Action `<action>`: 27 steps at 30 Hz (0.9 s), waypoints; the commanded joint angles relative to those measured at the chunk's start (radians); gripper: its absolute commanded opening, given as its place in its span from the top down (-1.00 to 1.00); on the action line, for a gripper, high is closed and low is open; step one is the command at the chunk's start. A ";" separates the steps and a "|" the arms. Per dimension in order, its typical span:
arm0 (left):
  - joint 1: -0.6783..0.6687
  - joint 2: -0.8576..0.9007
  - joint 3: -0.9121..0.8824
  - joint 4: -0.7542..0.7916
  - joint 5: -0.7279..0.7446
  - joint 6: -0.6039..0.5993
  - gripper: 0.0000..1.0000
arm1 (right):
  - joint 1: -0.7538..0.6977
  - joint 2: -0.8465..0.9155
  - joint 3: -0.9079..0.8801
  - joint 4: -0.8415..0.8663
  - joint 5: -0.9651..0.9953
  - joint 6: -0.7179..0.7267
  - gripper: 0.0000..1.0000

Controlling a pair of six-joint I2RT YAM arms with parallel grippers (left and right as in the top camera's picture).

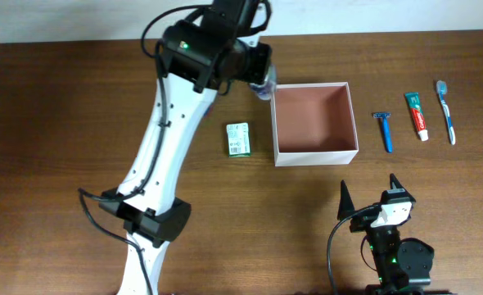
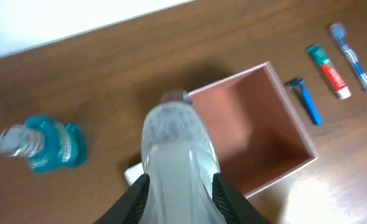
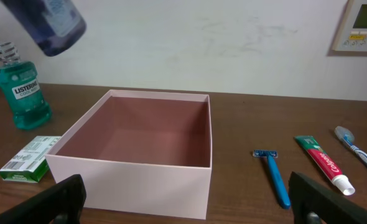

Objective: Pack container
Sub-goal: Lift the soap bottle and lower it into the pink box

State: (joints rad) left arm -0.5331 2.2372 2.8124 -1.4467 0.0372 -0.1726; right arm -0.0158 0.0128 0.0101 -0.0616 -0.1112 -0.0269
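The container (image 1: 315,155), a square shallow box with white walls and a pinkish-brown floor, stands empty at mid-table. My left gripper (image 1: 260,80) hangs over its far left corner, shut on a bottle (image 1: 264,88). In the left wrist view both black fingers (image 2: 140,190) press the pale translucent bottle (image 2: 174,143), with the container (image 2: 258,124) below and to the right. From the right wrist view that bottle (image 3: 50,22) hangs, dark and tilted, at top left above the container (image 3: 134,183). My right gripper (image 1: 369,184) rests near the table's front edge, open and holding nothing.
A green-and-white soap box (image 1: 238,138) lies left of the container. A teal mouthwash bottle (image 3: 20,87) stands behind it. A blue razor (image 1: 383,131), a toothpaste tube (image 1: 417,115) and a toothbrush (image 1: 446,111) lie in a row right of the container.
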 commanded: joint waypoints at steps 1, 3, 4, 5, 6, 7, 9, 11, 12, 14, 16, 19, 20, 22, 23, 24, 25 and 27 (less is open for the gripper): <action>-0.049 -0.004 0.010 0.064 -0.001 0.009 0.48 | 0.009 -0.008 -0.005 -0.005 -0.009 0.001 -0.98; -0.072 0.008 0.008 0.095 -0.009 0.008 0.48 | 0.009 -0.007 -0.005 -0.005 -0.009 0.000 -0.98; -0.083 0.018 0.008 0.106 -0.022 0.009 0.48 | 0.009 -0.007 -0.005 -0.005 -0.009 0.001 -0.98; -0.095 0.027 0.008 0.113 -0.041 0.008 0.48 | 0.009 -0.007 -0.005 -0.005 -0.009 0.001 -0.98; -0.105 0.041 0.008 0.121 -0.058 0.008 0.48 | 0.009 -0.007 -0.005 -0.005 -0.009 0.001 -0.98; -0.113 0.050 0.008 0.125 -0.068 0.008 0.48 | 0.009 -0.007 -0.005 -0.005 -0.009 0.001 -0.98; -0.127 0.087 0.008 0.145 -0.066 0.001 0.48 | 0.009 -0.007 -0.005 -0.005 -0.009 0.001 -0.98; -0.134 0.109 0.008 0.161 -0.060 0.001 0.48 | 0.009 -0.007 -0.005 -0.005 -0.009 0.001 -0.98; -0.137 0.121 0.008 0.167 -0.060 0.001 0.48 | 0.009 -0.007 -0.005 -0.005 -0.009 0.000 -0.98; -0.144 0.141 0.008 0.179 -0.060 0.001 0.47 | 0.009 -0.007 -0.005 -0.005 -0.009 0.001 -0.98; -0.150 0.159 0.008 0.191 -0.060 0.001 0.47 | 0.009 -0.007 -0.005 -0.005 -0.009 0.001 -0.98; -0.153 0.200 0.008 0.216 -0.060 -0.002 0.47 | 0.009 -0.007 -0.005 -0.005 -0.009 0.000 -0.98; -0.153 0.205 0.008 0.218 -0.060 -0.011 0.47 | 0.009 -0.007 -0.005 -0.005 -0.009 0.001 -0.98; -0.153 0.218 0.008 0.227 -0.060 -0.022 0.47 | 0.009 -0.007 -0.005 -0.005 -0.009 0.001 -0.98; -0.153 0.225 0.007 0.235 -0.060 -0.022 0.47 | 0.009 -0.007 -0.005 -0.005 -0.009 0.001 -0.98; -0.153 0.231 0.007 0.245 -0.060 -0.022 0.47 | 0.009 -0.007 -0.005 -0.005 -0.009 0.000 -0.98; -0.153 0.235 0.007 0.256 -0.060 -0.021 0.47 | 0.009 -0.007 -0.005 -0.005 -0.009 0.000 -0.98; -0.153 0.249 0.007 0.282 -0.060 -0.022 0.47 | 0.009 -0.008 -0.005 -0.005 -0.009 0.000 -0.98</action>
State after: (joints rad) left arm -0.6807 2.4775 2.8105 -1.2011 -0.0158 -0.1806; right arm -0.0158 0.0128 0.0101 -0.0616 -0.1112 -0.0269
